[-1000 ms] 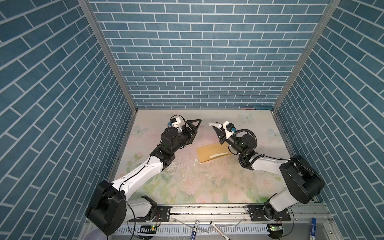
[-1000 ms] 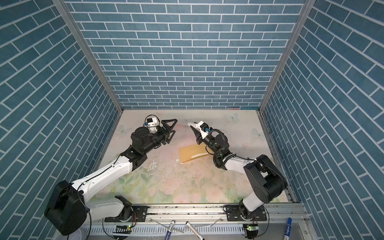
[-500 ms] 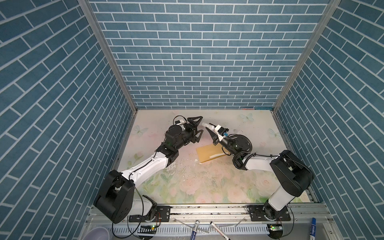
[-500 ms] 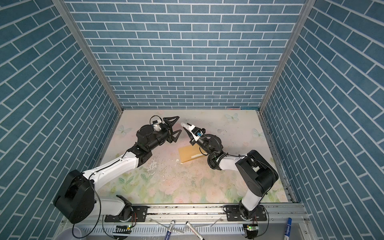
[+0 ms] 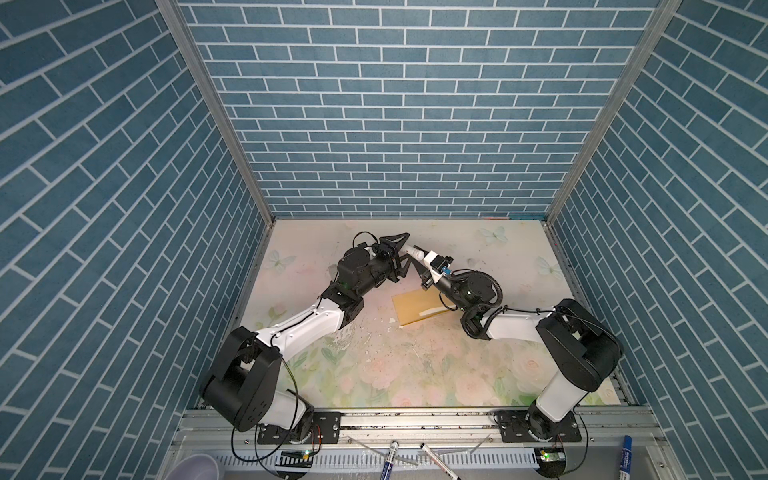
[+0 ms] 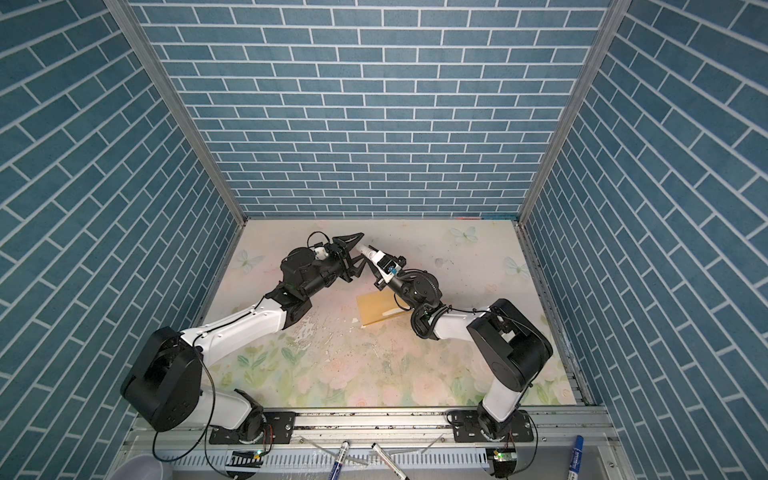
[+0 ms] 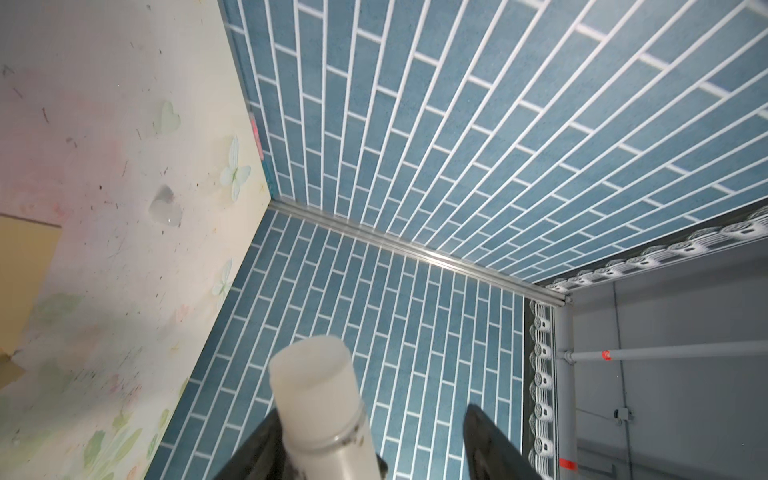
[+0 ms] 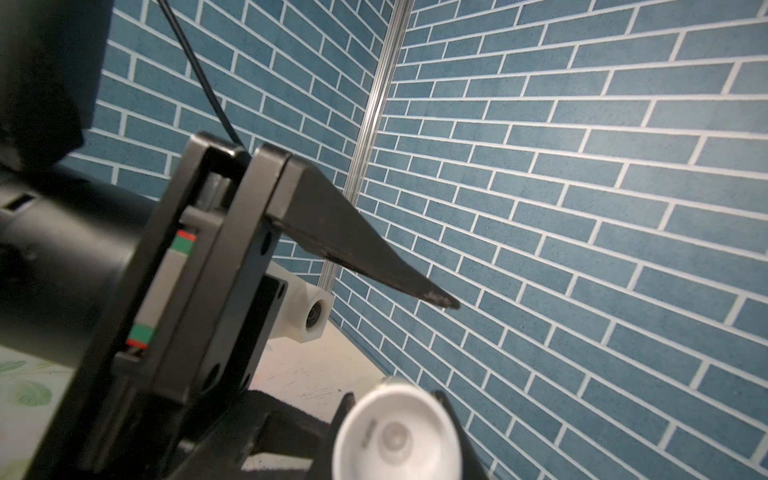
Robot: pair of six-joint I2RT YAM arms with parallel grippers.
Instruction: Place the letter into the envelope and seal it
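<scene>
Swung the left fingers (image 5: 409,250) rightward over the last second, from well apart to right up against the white tube (image 5: 417,253) carried by the right fingers (image 8: 394,405). Narrowed them too, from fully spread to about half spread, bracketing the tube's free end above the far middle of the worktop (image 5: 415,374). Not clamped yet: in the left wrist view, touching the tube (image 7: 318,399) with one finger only, with a clear gap to the other. Kept the right fingers clamped on the tube body, as a second ago.

Reads as a handover or a cap pull on what looks like a glue stick, so prep for sealing rather than insertion. No sign of the letter as a separate sheet anywhere; probably inside already, cannot confirm.

Left the envelope (image 5: 415,309) flat on the worktop, unmoved, centre of scene, just on the near side of the raised fingers, with its right end tucked under the right arm (image 5: 511,324). Lying with long axis left-right, right end skewed a little toward far. Marked by a pale strip (image 5: 430,311) parallel to the near long edge: flap edge or letter edge, cannot tell. Flap direction: cannot tell.
</scene>
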